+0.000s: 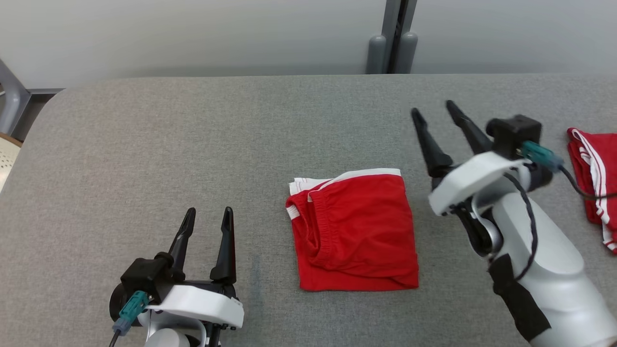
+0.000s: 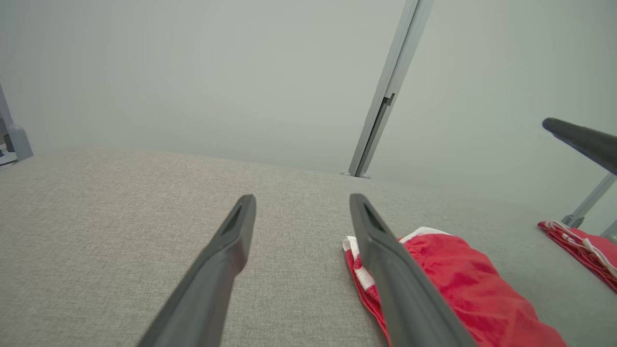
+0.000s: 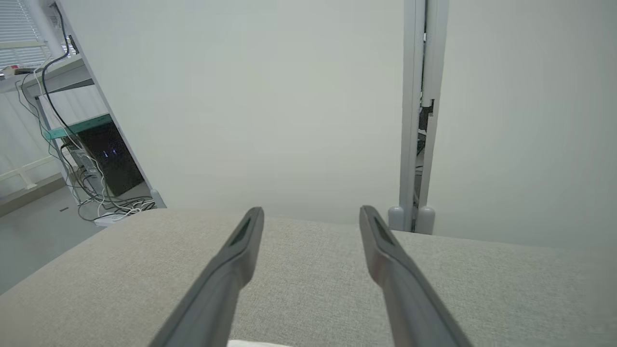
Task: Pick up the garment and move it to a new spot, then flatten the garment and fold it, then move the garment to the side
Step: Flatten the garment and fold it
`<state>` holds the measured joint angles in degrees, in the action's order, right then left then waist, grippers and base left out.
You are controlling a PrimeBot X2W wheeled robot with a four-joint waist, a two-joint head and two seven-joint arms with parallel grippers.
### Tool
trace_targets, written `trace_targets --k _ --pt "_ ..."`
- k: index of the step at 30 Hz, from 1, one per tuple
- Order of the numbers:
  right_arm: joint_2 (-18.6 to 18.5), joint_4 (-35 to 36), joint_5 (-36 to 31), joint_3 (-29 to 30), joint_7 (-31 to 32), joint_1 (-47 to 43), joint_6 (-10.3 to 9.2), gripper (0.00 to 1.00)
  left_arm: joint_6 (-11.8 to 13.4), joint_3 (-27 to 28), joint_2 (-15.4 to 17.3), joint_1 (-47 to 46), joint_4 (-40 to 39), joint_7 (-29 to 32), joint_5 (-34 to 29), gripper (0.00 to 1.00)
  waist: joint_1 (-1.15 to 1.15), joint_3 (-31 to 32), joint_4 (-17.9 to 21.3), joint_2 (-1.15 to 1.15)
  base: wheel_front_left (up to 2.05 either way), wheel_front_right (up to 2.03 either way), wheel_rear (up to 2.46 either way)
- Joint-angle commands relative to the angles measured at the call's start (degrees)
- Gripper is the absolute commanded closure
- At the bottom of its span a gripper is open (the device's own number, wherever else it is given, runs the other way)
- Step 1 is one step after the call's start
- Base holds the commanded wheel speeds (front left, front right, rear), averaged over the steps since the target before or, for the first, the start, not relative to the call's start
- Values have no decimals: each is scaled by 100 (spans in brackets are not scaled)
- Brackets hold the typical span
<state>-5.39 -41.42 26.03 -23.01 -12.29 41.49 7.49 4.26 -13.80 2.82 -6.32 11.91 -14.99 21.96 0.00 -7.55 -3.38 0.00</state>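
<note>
Evidently the folding is finished: the red fabric garment with white trim lies as a compact, roughly square packet at the centre of the head view, flat on the grey cloth-covered table.

Neither pincer touches it. The left gripper sits at the lower left, well clear of the packet's left edge, its fingers spread with nothing between them. The right gripper hangs at the middle right, near the packet's upper right corner. Its fingers are likewise parted and empty, and they point toward the upper left. I read this stand-off as the pause before the last step, moving the packet aside.

A second red cloth with white stripes lies at the right edge. It may mark the side spot, though I cannot tell.

A gathered elastic waistband curves down the garment's left half. White binding runs along the top edge and bunches at the upper left corner, where stacked layers show. The lower edge is slightly rumpled.

In the left wrist view the garment fills the lower right.
</note>
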Motion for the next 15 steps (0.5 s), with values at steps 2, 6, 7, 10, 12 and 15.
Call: trace_targets --k 2,6,7,10,12,15 --pt "-27 113 -236 290 -168 -285 1 0 -20 60 23 28 -64 -26 -87 0 0 15 45 0 0 0 0" --pt "4 540 -721 934 -279 -855 1 0 -53 138 35 133 -135 -26 -177 0 0 51 96 0 0 0 0" --pt "23 701 -847 1080 -292 -1022 1 0 -61 157 44 152 -147 -26 -193 0 0 65 103 0 0 0 0" --pt "68 1350 -1300 1528 -294 -1587 1 0 -69 201 46 245 -180 -26 -232 0 0 114 102 0 0 0 0" --pt "131 1721 -1485 1702 -291 -2023 1 0 -75 234 47 314 -198 -26 -243 0 0 159 91 0 0 0 0" --pt "186 2186 -1586 1882 -293 -2558 1 0 -72 270 43 434 -236 -26 -262 0 0 247 77 0 0 0 0"
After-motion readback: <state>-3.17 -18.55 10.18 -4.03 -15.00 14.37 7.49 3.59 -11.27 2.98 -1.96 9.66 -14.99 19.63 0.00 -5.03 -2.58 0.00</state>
